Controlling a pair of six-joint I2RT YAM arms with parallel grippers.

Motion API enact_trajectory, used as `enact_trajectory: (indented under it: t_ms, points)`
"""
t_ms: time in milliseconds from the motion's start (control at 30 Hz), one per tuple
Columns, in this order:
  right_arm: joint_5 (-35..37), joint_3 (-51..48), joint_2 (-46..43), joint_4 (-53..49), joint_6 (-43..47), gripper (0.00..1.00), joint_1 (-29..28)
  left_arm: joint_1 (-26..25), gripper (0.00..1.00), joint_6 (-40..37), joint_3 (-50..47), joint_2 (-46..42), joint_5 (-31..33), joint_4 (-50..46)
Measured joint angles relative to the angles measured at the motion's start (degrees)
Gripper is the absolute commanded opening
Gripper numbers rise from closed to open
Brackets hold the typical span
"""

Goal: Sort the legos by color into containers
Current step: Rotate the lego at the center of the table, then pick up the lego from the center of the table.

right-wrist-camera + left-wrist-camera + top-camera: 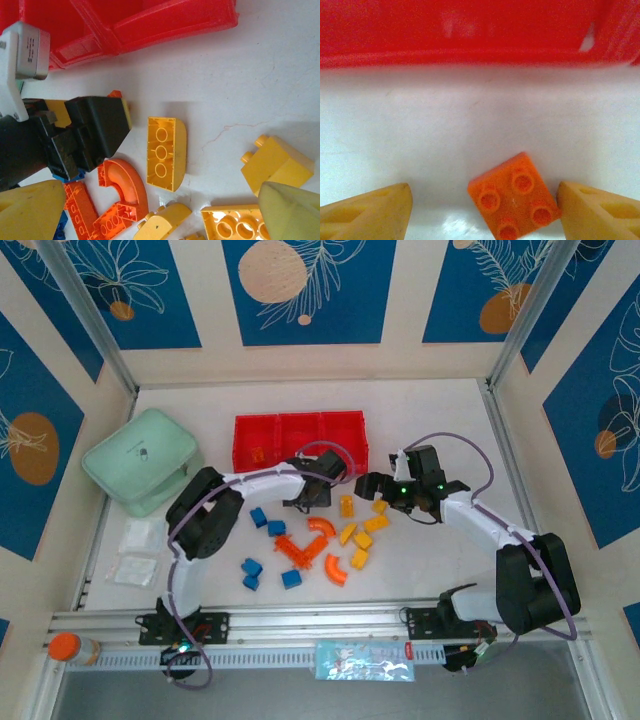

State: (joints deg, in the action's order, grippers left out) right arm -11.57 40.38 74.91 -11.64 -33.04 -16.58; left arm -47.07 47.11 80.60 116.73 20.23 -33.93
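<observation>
Left claw (485, 205) spread, an orange lego (514, 197) flat on the table (470, 115) between my jaws, its corner against the right one, bare table ahead up to the red tray (470, 30) wall; right claw (160, 210) wide open above the yellow legos (166, 153)

The tray (300, 420) sits at the far middle of the table (430, 430), with the rounded case (140, 460) to its left. A stray piece (258, 453) seems to lie in the tray's left compartment. The legos (300, 548) lie scattered in front of the tray. The left tool (306, 498) is just before the tray, with a brick (514, 197) on the table between its fingers (370, 212). The right tool (372, 486) is to its right.
</observation>
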Motion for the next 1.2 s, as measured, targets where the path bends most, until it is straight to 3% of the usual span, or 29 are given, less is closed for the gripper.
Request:
enact_trajectory:
  t_ms: [367, 1200]
  points:
    - [-0.07, 0.00, 0.02, 0.09, 0.00, 0.99, -0.07, 0.00, 0.66, 0.39, -1.49, -0.94, -1.38, 1.16]
    - [-0.07, 0.13, 0.42, -0.24, 0.00, 0.99, -0.31, 0.07, 0.36, 1.77, -1.01, -0.35, -3.26, 2.71]
